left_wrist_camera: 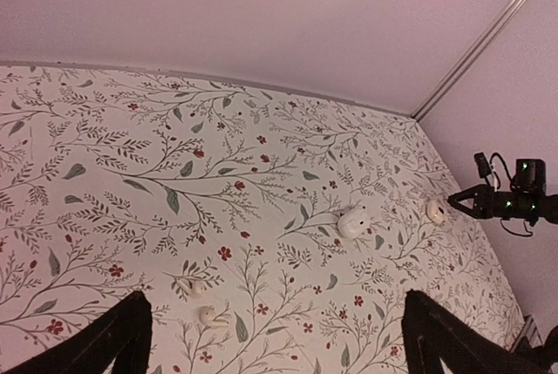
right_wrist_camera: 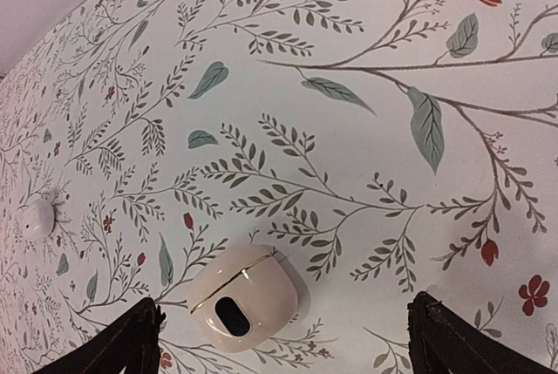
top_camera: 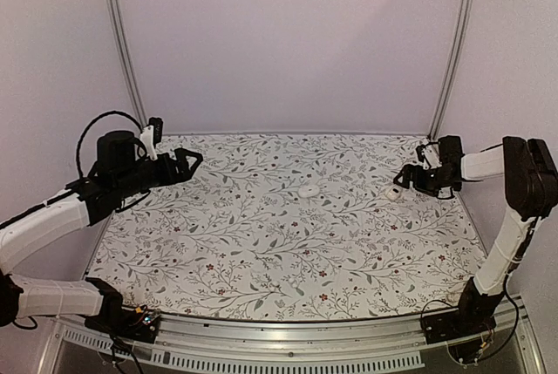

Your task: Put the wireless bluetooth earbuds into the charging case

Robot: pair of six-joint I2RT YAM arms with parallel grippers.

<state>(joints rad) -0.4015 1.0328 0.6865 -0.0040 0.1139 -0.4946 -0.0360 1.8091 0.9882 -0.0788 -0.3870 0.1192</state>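
At the far left, the left tool hangs above the floral counter, fingers spread wide, holding nothing. On the counter near it lie two small white earbuds, close together. Near the middle rests a plain white oval piece. At the far right sits the charging case, lid closed, dark spot showing, just ahead of the right tool, which gapes wide and grips nothing.
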